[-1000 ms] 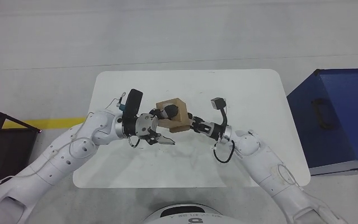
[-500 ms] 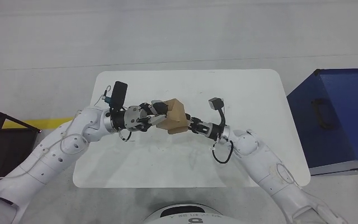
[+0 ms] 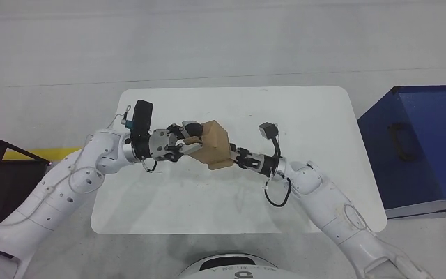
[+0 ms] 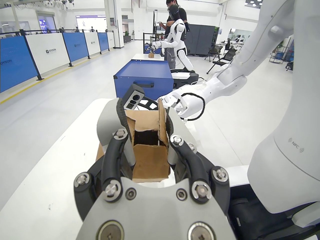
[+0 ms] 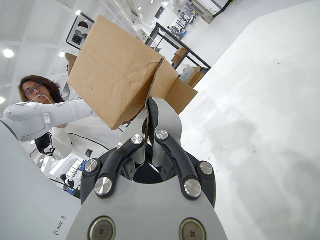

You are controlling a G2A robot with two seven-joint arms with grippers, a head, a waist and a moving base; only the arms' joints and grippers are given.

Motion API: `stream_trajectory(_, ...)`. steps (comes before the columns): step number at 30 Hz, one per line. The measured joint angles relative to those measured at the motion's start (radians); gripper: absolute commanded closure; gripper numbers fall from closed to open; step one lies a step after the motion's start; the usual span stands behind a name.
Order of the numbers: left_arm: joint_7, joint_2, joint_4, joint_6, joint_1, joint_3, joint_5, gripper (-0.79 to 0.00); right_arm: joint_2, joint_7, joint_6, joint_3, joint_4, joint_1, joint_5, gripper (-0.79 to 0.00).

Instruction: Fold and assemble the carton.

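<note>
Carton, partly erected, held above the bench at centre frame. Right claw clamped on one wall edge. Left claw closed across the open end's flaps. Step judged: flap folding. Next: press flaps inward squarely.

Brown carton, tilted, open-ended

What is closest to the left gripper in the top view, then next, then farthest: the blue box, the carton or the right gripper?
From the left gripper:
1. Carton, right at its fingertips.
2. Right gripper, holding the carton's far side.
3. Blue box, off past the table, on the right arm's side.
</note>
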Motion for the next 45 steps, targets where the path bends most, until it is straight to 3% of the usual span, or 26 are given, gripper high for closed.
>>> stream_trajectory(11, -0.03, -0.007, -0.05, 0.0, 0.064, -0.054, -0.048, -0.246, 0.005, 0.004, -0.069, 0.003, -0.012, -0.023, -0.007, 0.0)
stream_trajectory(13, -0.034, -0.009, -0.059, 0.0, 0.075, -0.054, -0.076, -0.188, 0.006, 0.005, -0.077, 0.002, -0.012, -0.026, -0.005, 0.0)
stream_trajectory(17, -0.058, -0.009, -0.062, 0.0, 0.085, -0.059, -0.116, 0.0, 0.008, 0.006, -0.087, 0.001, -0.011, -0.029, -0.003, 0.0)
stream_trajectory(27, -0.133, -0.008, -0.073, 0.0, 0.111, -0.06, -0.209, 0.0, 0.013, 0.02, -0.097, -0.001, -0.008, -0.029, 0.01, 0.0)
stream_trajectory(28, -0.14, -0.008, -0.074, 0.0, 0.112, -0.059, -0.218, -0.022, 0.014, 0.022, -0.096, -0.001, -0.008, -0.028, 0.012, 0.0)
stream_trajectory(33, -0.177, -0.007, -0.077, 0.0, 0.11, -0.056, -0.283, -0.385, 0.015, 0.03, -0.093, -0.003, -0.004, -0.021, 0.02, 0.0)
stream_trajectory(35, -0.188, -0.005, -0.077, 0.0, 0.109, -0.062, -0.301, -0.625, 0.016, 0.031, -0.093, -0.004, -0.003, -0.019, 0.023, 0.0)
stream_trajectory(37, -0.204, -0.001, -0.071, 0.0, 0.109, -0.078, -0.303, -0.785, 0.016, 0.033, -0.094, -0.006, -0.002, -0.017, 0.025, 0.0)
stream_trajectory(45, -0.207, 0.02, -0.069, 0.0, 0.159, -0.195, -0.233, -0.785, 0.019, 0.023, -0.106, -0.005, -0.006, -0.02, 0.018, 0.0)
